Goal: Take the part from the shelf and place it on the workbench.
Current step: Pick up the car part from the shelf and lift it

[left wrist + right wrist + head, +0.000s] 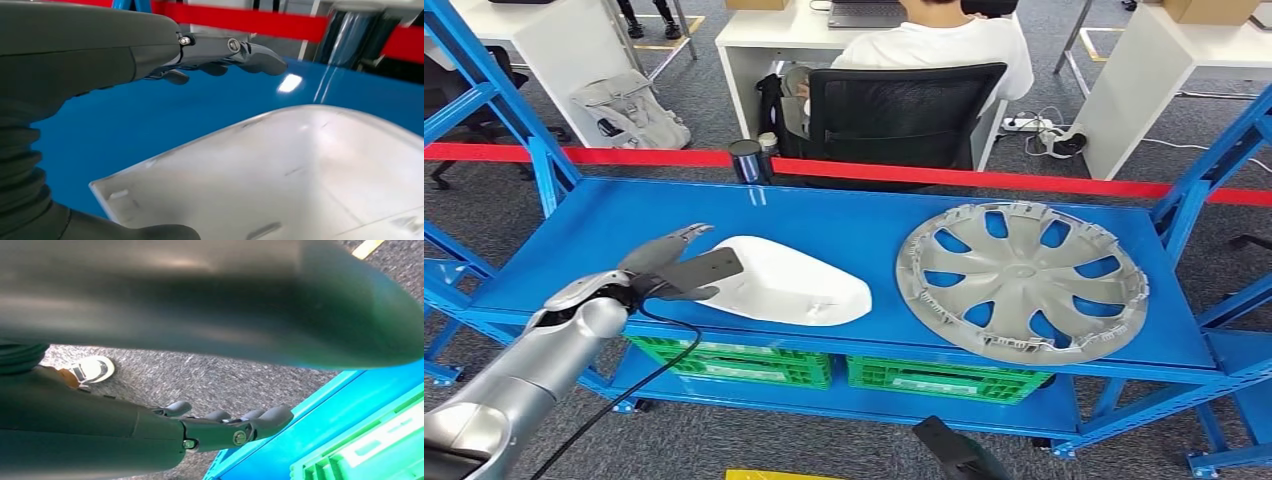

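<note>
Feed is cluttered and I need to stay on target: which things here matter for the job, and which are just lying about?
Job:
white part on the blue shelf
left hand, at the part's near end

Lying about:
silver hubcap
green crates
red barrier tape
office chair
grey backpack

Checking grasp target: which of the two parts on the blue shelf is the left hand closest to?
The white curved shell: the left hand reaches over its near end. The round grey wheel cover lies apart, farther along the shelf.
</note>
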`<control>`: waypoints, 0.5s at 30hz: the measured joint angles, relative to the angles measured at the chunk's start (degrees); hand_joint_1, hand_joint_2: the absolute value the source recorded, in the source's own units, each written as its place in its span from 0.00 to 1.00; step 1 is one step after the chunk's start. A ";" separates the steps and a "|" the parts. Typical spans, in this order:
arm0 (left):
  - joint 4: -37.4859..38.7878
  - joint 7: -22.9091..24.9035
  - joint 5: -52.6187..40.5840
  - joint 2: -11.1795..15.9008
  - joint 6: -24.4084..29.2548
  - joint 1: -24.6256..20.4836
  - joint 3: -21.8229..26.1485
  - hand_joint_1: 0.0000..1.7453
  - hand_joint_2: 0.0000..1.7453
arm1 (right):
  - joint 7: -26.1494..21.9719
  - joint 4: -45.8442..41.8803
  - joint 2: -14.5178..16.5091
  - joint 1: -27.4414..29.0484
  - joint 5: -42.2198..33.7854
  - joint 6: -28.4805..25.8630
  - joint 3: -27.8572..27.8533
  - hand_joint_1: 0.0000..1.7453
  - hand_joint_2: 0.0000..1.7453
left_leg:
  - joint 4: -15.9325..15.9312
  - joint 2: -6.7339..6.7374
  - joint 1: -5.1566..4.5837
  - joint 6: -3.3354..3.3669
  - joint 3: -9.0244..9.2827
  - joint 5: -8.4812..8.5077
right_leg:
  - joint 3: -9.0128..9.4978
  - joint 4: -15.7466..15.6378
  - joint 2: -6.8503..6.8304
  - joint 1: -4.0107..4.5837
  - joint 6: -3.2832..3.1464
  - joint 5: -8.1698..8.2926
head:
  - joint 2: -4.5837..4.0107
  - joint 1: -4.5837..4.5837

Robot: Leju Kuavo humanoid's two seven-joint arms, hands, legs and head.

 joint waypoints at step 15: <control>3.32 1.14 2.87 0.70 -5.96 -2.15 1.22 0.00 1.00 | 1.12 0.00 0.00 -0.46 0.91 -0.86 1.96 0.00 0.00 | 0.00 -0.01 0.00 0.00 -0.01 0.00 | 0.00 0.00 0.00 0.00 0.00 0.00 | 0.00 0.00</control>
